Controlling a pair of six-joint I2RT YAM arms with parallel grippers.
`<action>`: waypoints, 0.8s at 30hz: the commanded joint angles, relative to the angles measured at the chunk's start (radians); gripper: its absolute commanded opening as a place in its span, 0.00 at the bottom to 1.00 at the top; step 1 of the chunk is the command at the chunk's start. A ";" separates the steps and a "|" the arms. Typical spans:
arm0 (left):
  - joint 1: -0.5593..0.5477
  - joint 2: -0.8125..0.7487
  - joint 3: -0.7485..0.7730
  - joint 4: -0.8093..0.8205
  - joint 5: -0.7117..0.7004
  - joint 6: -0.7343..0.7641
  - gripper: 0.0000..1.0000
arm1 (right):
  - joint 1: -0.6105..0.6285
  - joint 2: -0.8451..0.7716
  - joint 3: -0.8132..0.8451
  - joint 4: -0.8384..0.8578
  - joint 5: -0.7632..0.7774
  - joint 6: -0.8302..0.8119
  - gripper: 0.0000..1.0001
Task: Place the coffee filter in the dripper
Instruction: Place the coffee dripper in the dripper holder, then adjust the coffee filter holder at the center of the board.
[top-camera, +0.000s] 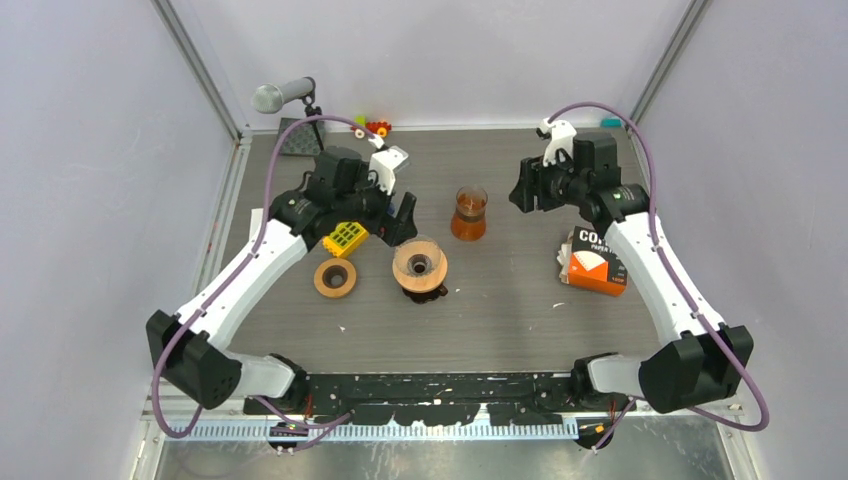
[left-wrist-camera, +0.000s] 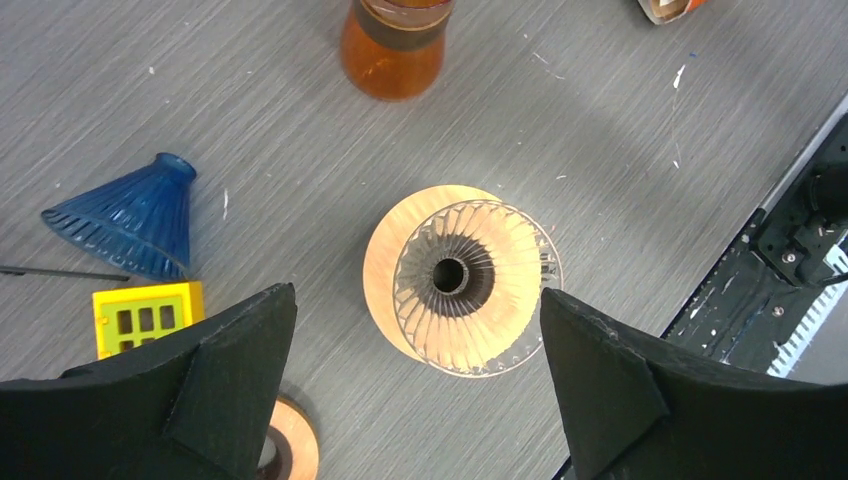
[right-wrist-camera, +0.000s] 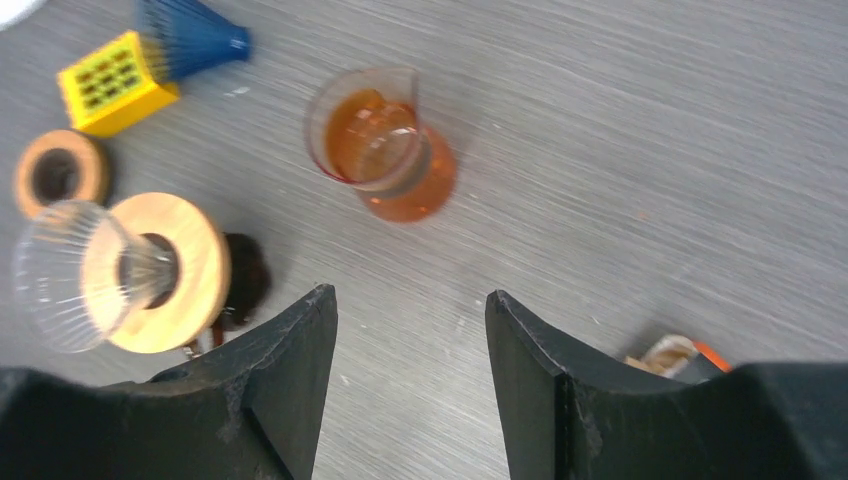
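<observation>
No filter in the cone yet, judging by the bare ribs. Upright at mid-table on its pale wooden collar: the clear ribbed glass dripper, mouth up, straight below the left gripper, fingers spread wide, holding nothing. Well off to the right, lying flat on the table: the orange-and-black cardboard packet of white paper coffee filters, squarish from above, no clear long axis, thin white edges showing at its left end. Much nearer to the right gripper — also parted and empty, hovering far of the packet and right of the amber glass carafe. Probably a right-arm job: reach nearward, pinch one limp sheet, carry it left. Left of the dripper, a flat wooden ring, a yellow plastic grid block and a blue ribbed cone — rigid pieces, none touching the dripper.
</observation>
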 joint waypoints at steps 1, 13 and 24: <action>0.009 -0.056 -0.044 0.056 -0.052 0.026 0.95 | -0.009 -0.021 -0.036 -0.067 0.200 -0.098 0.61; 0.009 -0.135 -0.131 0.110 -0.026 0.047 0.95 | -0.003 0.135 -0.087 -0.169 0.608 -0.242 0.61; 0.009 -0.140 -0.148 0.121 -0.020 0.049 0.96 | 0.081 0.351 -0.100 -0.013 1.010 -0.326 0.67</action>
